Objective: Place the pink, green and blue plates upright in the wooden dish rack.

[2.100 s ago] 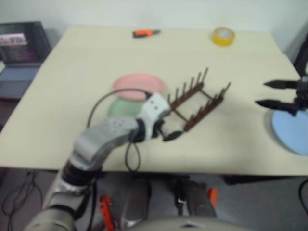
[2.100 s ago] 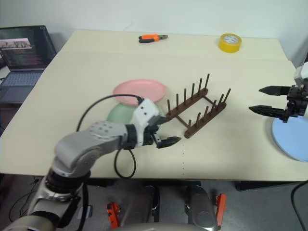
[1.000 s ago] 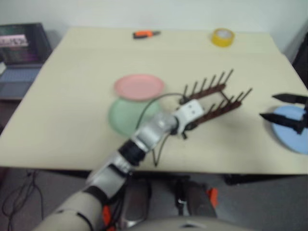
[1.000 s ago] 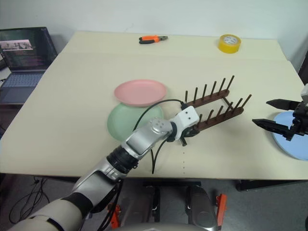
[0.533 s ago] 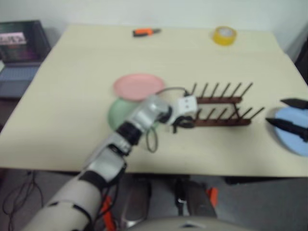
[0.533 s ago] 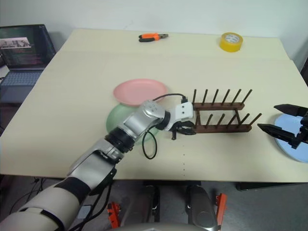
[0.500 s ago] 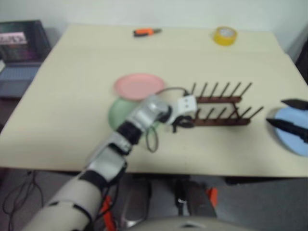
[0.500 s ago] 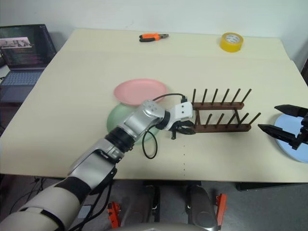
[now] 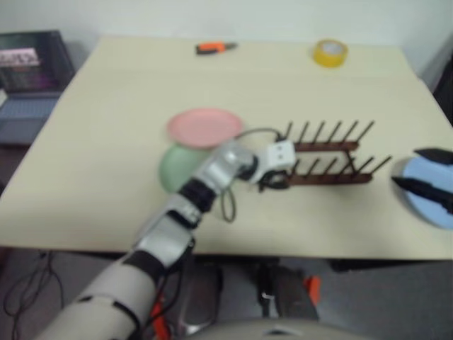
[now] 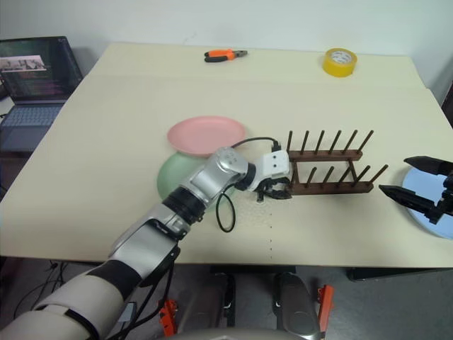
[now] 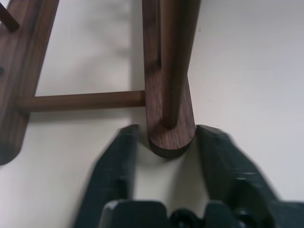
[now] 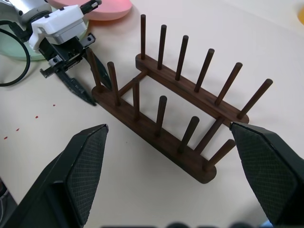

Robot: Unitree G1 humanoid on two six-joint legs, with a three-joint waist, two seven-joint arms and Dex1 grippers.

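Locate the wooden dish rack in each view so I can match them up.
Left eye view: wooden dish rack, right of centre.
Right eye view: same spot.
Left wrist view: end of one rail between that gripper's fingers.
Right wrist view: whole rack, centre.
Shared landmark: left gripper at the rack's end.

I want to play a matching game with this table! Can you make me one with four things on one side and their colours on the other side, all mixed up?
Things:
1. dish rack
2. roll of tape
3. plate partly under the left arm
4. plate under the right gripper

Colours:
A. light blue
B. yellow
C. dark reddish-brown
D. mint green

Pairs: 1-C, 2-B, 3-D, 4-A
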